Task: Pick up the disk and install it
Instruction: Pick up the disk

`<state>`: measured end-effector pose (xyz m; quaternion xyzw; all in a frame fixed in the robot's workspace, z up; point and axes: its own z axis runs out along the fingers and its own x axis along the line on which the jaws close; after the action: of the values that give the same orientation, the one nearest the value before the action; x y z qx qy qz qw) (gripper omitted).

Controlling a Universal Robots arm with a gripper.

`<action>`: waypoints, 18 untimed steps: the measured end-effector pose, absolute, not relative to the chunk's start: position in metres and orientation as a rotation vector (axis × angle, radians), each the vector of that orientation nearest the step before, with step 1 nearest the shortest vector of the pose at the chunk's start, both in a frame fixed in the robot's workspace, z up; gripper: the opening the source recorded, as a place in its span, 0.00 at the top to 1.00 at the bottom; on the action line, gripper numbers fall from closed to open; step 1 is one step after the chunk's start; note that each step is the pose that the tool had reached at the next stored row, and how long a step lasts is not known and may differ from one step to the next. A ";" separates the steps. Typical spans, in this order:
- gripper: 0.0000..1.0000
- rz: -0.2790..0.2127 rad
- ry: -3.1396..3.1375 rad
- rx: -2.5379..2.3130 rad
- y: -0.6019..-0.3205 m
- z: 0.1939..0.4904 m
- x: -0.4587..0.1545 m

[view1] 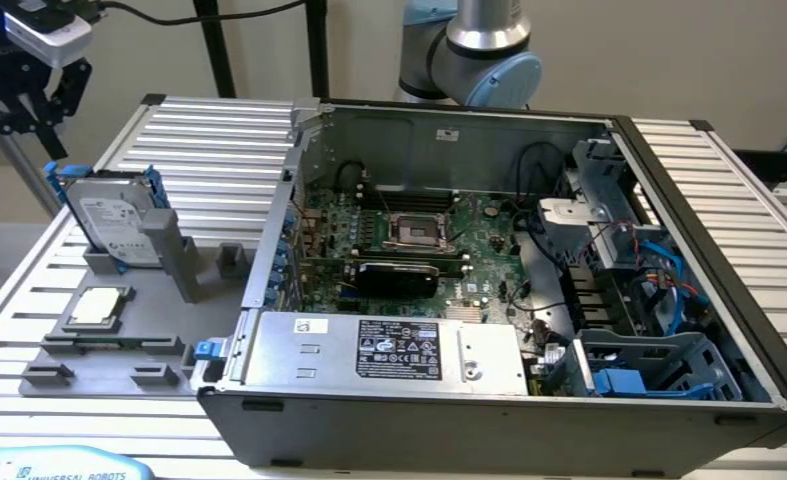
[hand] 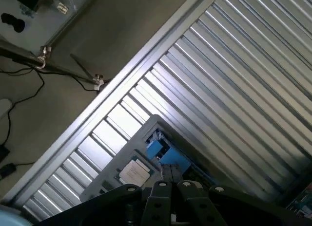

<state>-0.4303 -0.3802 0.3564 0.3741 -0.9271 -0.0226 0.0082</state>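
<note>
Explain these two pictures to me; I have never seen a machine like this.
This is one robot arm working at a ribbed metal table. The wide picture comes from a camera standing off the arm. The other comes from a camera on the arm's wrist, looking down past its gripper. On the table lies an open computer case with its circuit board exposed. Beside it, on the exterior view's left, a grey holder carries the disk, standing upright in its blue frame, and a small square chip lying flat. The gripper hangs above the disk, shut, holding nothing.
</note>
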 end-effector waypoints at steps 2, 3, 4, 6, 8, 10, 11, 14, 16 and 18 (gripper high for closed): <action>0.89 -0.070 -2.874 1.223 -0.380 0.356 -0.430; 0.89 -0.070 -2.863 1.249 -0.380 0.356 -0.430; 0.89 -0.069 -2.851 1.275 -0.380 0.356 -0.430; 0.89 -0.069 -2.827 1.325 -0.380 0.356 -0.430; 0.89 -0.068 -2.801 1.377 -0.380 0.355 -0.430; 0.89 -0.068 -2.775 1.427 -0.380 0.355 -0.430; 0.89 -0.068 -2.762 1.452 -0.380 0.355 -0.430; 0.89 -0.067 -2.721 1.524 -0.380 0.355 -0.430; 0.89 -0.066 -2.693 1.572 -0.380 0.355 -0.430; 0.89 -0.065 -2.666 1.616 -0.380 0.354 -0.430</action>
<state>-0.4301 -0.3802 0.3544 0.5183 -0.8549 -0.0209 0.0117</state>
